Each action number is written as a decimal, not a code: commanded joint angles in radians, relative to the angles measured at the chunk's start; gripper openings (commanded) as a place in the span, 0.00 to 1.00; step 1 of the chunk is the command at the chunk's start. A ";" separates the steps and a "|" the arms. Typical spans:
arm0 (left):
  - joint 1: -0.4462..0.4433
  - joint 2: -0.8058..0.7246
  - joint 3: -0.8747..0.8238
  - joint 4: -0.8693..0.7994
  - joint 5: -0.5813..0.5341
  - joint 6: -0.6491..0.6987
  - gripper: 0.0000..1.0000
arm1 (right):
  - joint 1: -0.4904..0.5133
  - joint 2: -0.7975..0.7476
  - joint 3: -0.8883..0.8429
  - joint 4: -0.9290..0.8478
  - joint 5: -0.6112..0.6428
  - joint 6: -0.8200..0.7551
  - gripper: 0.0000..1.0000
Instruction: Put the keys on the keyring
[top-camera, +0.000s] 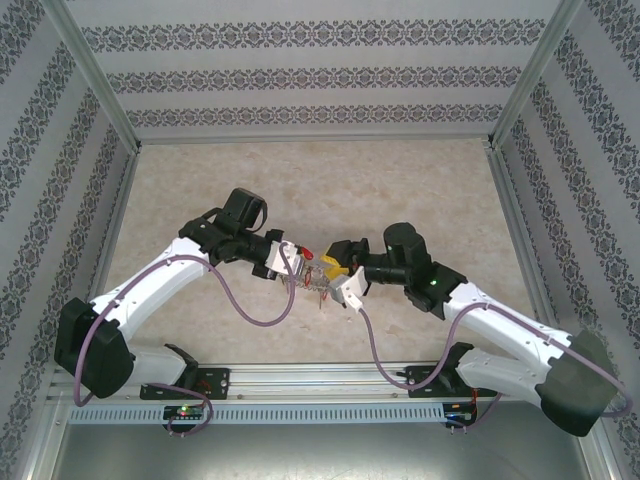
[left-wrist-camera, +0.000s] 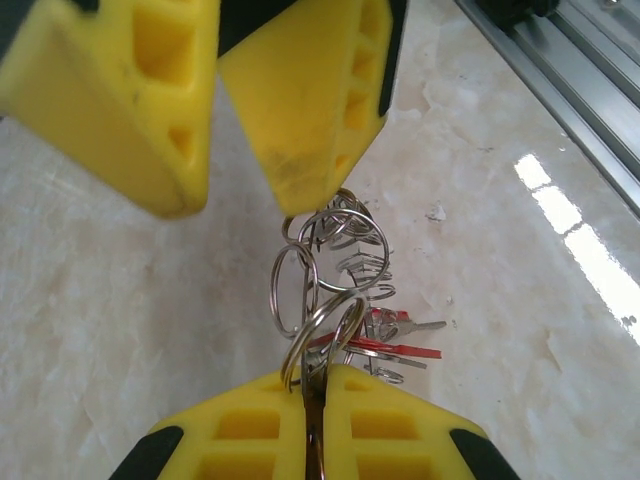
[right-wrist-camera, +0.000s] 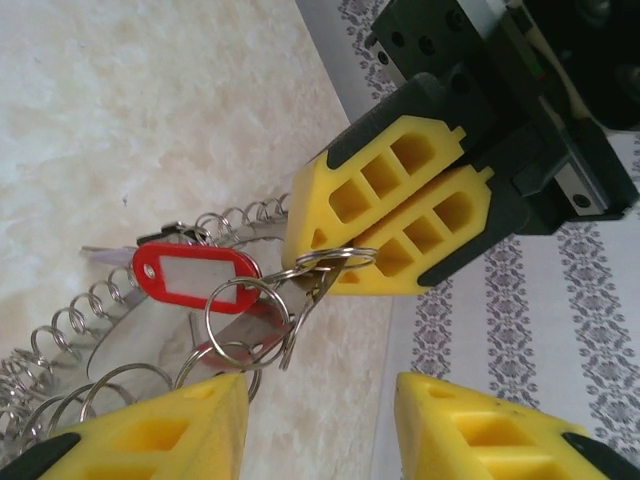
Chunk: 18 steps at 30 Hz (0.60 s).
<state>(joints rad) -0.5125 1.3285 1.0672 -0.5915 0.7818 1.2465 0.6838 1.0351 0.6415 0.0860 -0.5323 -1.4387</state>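
Observation:
My left gripper is shut on a small split ring and a thin metal strip at the top of the key bunch, held above the table. Below hang more rings, the keys with red heads, and the coiled wire keyring. My right gripper stands open facing the left gripper, with nothing between its fingers; the rings lie beside its left finger. A red tag hangs with the bunch, in front of the keyring. From above, both grippers meet over the bunch.
The marble-patterned table lies open behind the grippers. Patterned walls enclose the back and sides. An aluminium rail runs along the near edge, and purple cables droop from both arms.

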 joint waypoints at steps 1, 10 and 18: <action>0.017 0.011 0.065 0.045 0.005 -0.135 0.00 | -0.032 -0.037 -0.015 -0.017 -0.018 0.030 0.45; 0.020 -0.003 0.100 0.093 -0.031 -0.373 0.00 | -0.016 -0.016 -0.032 0.066 0.006 0.094 0.44; 0.020 -0.001 0.079 0.189 -0.016 -0.555 0.00 | 0.028 0.082 -0.003 0.215 0.101 0.123 0.40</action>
<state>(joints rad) -0.5018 1.3437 1.1358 -0.4961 0.7395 0.7986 0.6987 1.0977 0.6231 0.2352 -0.4702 -1.3342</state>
